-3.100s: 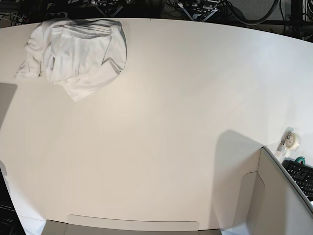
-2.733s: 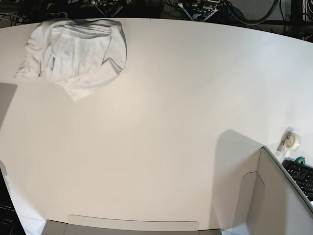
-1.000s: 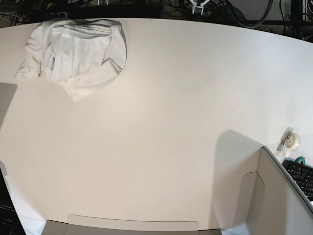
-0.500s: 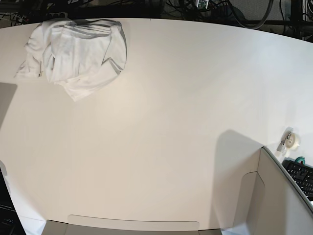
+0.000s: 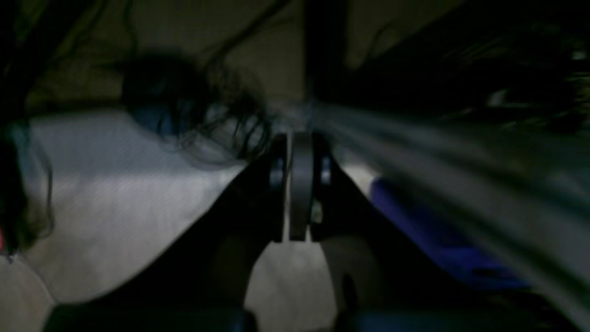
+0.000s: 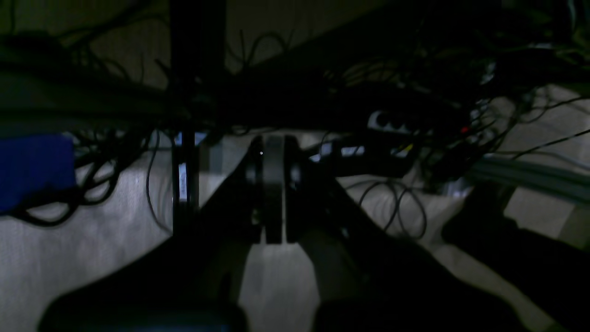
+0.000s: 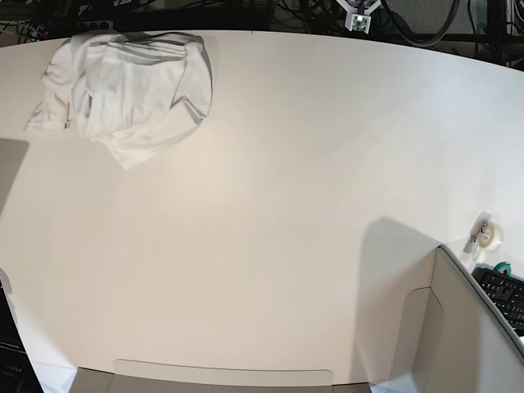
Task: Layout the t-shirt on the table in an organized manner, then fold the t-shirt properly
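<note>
The t-shirt [image 7: 131,86] lies crumpled in a white heap at the far left corner of the table [image 7: 286,205]. Both wrist views are dark and face cables and floor below the table's level; neither shows the shirt. My left gripper [image 5: 300,189] is shut with nothing between its fingers, and its view is smeared by motion. A small white gripper tip [image 7: 358,15], probably the left one, pokes in past the table's far edge, right of centre and far from the shirt. My right gripper [image 6: 272,184] is also shut and empty, and does not show in the base view.
A tape dispenser [image 7: 487,233] and a keyboard [image 7: 503,296] sit at the right edge. Grey-white box panels [image 7: 458,327] stand at the near right and along the front. Tangled cables [image 6: 387,203], a power strip [image 6: 392,121] and a blue block [image 6: 34,166] lie below.
The white gripper tip beyond the far edge has moved to the right and come a little lower into view. The t-shirt has not moved.
</note>
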